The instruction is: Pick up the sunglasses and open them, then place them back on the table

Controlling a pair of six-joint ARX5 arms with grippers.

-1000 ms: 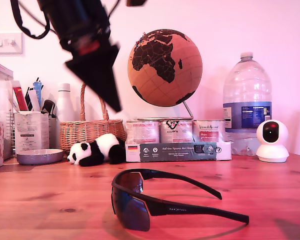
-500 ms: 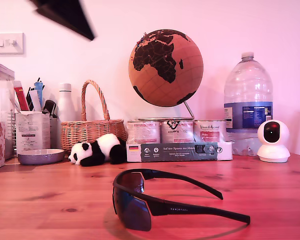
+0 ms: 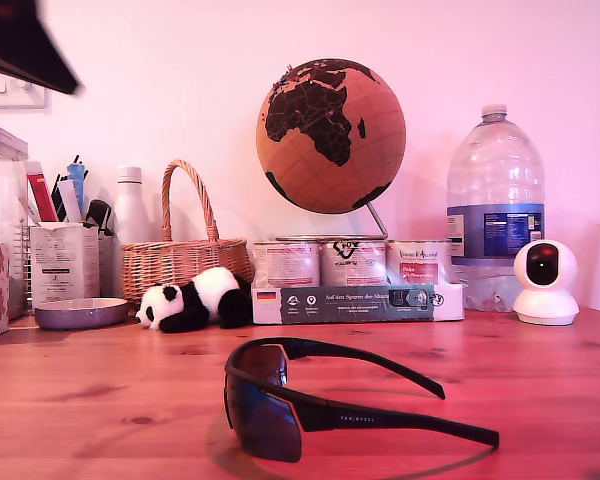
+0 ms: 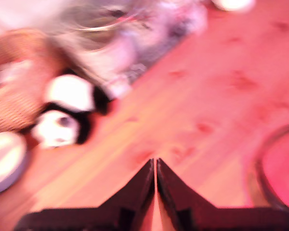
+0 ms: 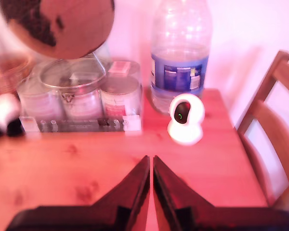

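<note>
Table w/ sunglasses lying open; both grippers' fingers together, holding nothing.

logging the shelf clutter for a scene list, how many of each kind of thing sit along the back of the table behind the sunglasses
globe: 1
water bottle: 1
small white camera: 1
tins: more than 3
toy panda: 1
wicker basket: 1
white bottle: 1
shallow dish: 1
Total: more than 10, leaving out the pen holder clutter at the exterior view's left, too crowded to count.
</note>
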